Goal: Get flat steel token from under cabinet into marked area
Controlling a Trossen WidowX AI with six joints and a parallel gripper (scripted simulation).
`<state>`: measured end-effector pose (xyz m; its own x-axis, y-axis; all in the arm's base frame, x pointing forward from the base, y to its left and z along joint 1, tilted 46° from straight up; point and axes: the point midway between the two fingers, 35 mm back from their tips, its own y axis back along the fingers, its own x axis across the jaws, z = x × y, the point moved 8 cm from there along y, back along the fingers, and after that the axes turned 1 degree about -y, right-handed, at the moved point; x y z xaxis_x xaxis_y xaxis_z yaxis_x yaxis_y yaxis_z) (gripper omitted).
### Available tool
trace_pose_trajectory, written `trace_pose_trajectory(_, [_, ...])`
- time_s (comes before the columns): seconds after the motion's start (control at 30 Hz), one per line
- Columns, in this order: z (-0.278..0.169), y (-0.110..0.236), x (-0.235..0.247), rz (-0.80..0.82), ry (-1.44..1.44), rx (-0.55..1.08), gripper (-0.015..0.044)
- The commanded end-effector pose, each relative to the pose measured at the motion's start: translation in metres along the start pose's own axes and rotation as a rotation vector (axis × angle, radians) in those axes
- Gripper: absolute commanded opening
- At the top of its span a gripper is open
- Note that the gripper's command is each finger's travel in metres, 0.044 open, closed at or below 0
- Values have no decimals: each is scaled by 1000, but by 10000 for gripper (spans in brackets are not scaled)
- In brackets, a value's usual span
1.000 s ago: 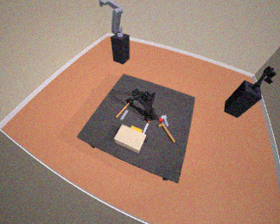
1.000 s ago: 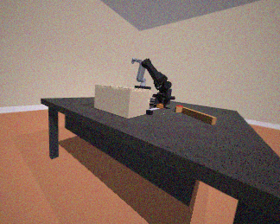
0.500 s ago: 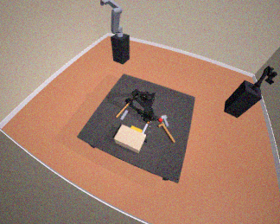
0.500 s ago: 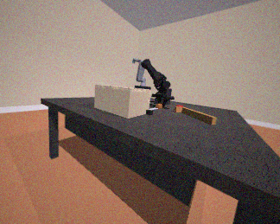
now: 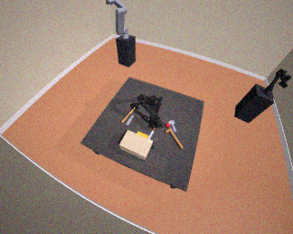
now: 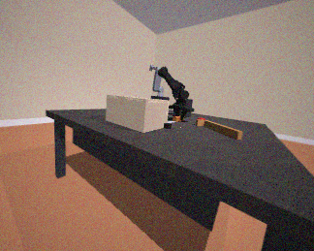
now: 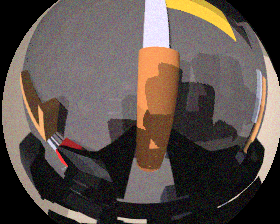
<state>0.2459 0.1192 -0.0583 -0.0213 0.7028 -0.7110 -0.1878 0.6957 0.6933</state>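
My gripper point(image 5: 155, 126) point(image 6: 178, 117) point(image 7: 151, 129) is shut on the orange-brown handle point(image 7: 158, 75) of a tool with a flat pale blade. The blade point(image 5: 151, 134) point(image 7: 157, 25) points toward the cabinet. The beige box-shaped cabinet point(image 5: 136, 145) point(image 6: 135, 112) stands on the table. A yellow marked area point(image 5: 143, 135) point(image 7: 200, 9) lies in front of it, beside the blade. I cannot make out the steel token or the vent slots in any view. Whether the handle touches the table is too small to tell.
A wooden-handled tool point(image 5: 176, 140) point(image 6: 224, 130) with red and grey parts near its head lies to one side. On the other side are a thin orange stick point(image 5: 128, 115) and a pale grey strip point(image 5: 130, 119) point(image 7: 258, 95). A small black block point(image 6: 168, 125) shows by the cabinet's corner.
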Motion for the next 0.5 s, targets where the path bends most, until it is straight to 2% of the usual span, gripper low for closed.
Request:
trace_pose_trajectory(0.0, [7,0,1,2,-3,0,0])
trace_pose_trajectory(0.47, [26,0,0,2,-5,0,0])
